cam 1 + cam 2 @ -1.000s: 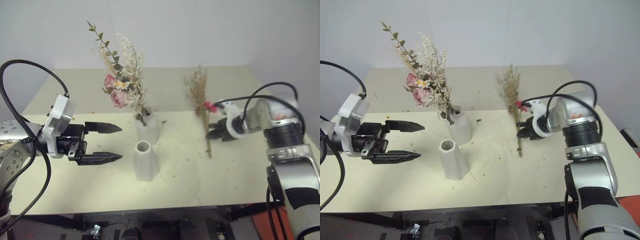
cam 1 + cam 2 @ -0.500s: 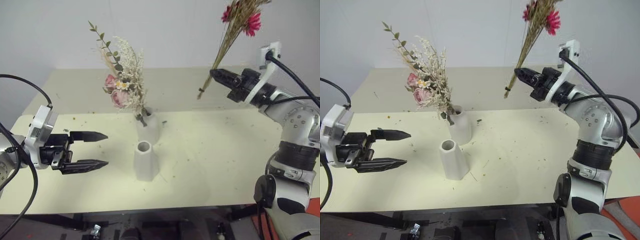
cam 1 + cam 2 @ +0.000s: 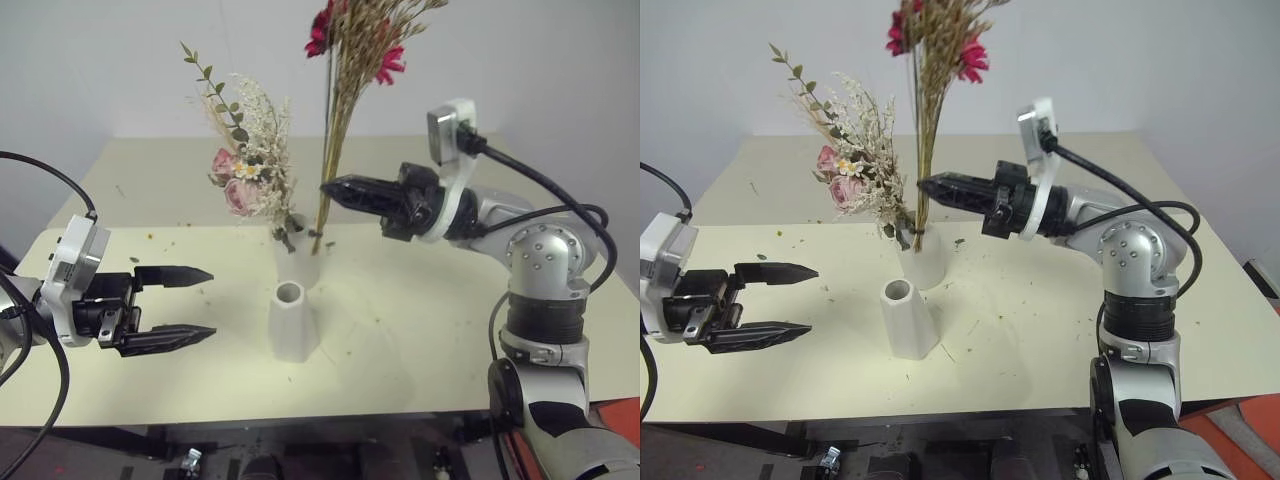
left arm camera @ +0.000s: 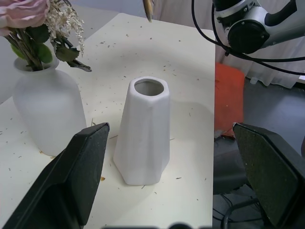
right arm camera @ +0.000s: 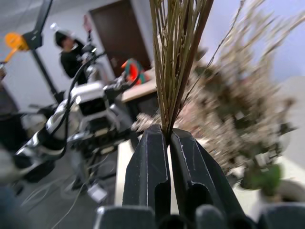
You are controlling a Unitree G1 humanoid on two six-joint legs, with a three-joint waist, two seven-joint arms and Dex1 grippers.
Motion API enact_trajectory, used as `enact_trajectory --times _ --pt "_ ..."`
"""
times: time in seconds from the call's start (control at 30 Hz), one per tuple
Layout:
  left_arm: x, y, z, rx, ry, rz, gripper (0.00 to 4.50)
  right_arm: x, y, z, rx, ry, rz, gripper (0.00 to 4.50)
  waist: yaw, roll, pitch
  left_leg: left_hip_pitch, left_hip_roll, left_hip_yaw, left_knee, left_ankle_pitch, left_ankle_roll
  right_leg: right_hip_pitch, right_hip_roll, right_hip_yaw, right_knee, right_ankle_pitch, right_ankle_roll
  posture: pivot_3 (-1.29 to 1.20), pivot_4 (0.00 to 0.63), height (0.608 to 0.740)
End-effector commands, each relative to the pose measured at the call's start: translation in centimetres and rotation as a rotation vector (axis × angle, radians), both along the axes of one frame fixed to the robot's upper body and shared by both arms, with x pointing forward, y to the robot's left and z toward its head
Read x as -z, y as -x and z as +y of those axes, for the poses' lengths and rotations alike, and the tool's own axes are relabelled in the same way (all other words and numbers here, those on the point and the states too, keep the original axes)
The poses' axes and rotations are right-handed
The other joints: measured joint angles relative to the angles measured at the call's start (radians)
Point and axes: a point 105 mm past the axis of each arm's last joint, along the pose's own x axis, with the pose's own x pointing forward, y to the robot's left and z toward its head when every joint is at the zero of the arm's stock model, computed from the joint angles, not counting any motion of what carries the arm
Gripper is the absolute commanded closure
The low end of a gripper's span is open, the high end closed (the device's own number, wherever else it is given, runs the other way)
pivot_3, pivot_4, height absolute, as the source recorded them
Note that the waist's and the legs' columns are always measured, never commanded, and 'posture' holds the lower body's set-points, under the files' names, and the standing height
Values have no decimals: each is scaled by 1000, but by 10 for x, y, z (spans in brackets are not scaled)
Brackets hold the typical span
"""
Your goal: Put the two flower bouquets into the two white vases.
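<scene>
The right gripper [image 3: 332,188] is clamped tight on the stems of the slim tan bouquet [image 3: 345,95], holding it upright in the air above the middle of the cream desk [image 3: 440,330]. Its bright pink flowers ride high against the grey wall, and its stem ends hang just beside the neck of the rounded white vase [image 3: 296,258], above the desk and outside the vase. From the right wrist view, the two black fingers [image 5: 147,167] press together around the bundle of dry stalks.

The fuller bouquet [image 3: 245,165], with pale pink blooms, white sprays and a green sprig, stands in the rounded vase near the desk's centre, leaning toward the left edge. Directly in front of it, closer to the near edge, the faceted white vase [image 3: 291,322] stands upright with its round mouth empty; the two vases sit just beside each other.

The left gripper [image 3: 200,302] hovers over the left side of the desk, fingers spread wide and holding nothing, pointing level toward the faceted vase and well apart from it. Bits of dried plant litter speckle the desk top.
</scene>
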Motion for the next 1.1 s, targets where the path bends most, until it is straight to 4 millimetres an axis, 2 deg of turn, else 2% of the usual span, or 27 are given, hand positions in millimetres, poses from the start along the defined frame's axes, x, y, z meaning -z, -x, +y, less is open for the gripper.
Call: enact_trajectory --times 0.03,0.33,0.57,1.1 --pt "-11 4 0 5 -12 -39 0 -3 18 8 -62 11 -128 4498 0 0 0 0 0 0 0 0 0 0 0 0 0 0 0 0 150 740" --pt "-12 3 -1 13 -16 -35 0 7 18 28 -37 3 -220 4498 -2 0 0 0 1 0 0 0 0 0 1 0 0 0 1 0 150 740" --pt "-12 3 -1 21 -21 -31 0 23 21 35 -43 33 -259 4498 0 0 0 0 1 0 0 0 0 0 1 0 0 0 0 0 150 740" --pt "-13 2 -1 25 -30 -29 0 47 23 40 -39 65 -329 4498 0 0 0 0 1 0 0 0 0 0 1 0 0 0 1 0 150 740"
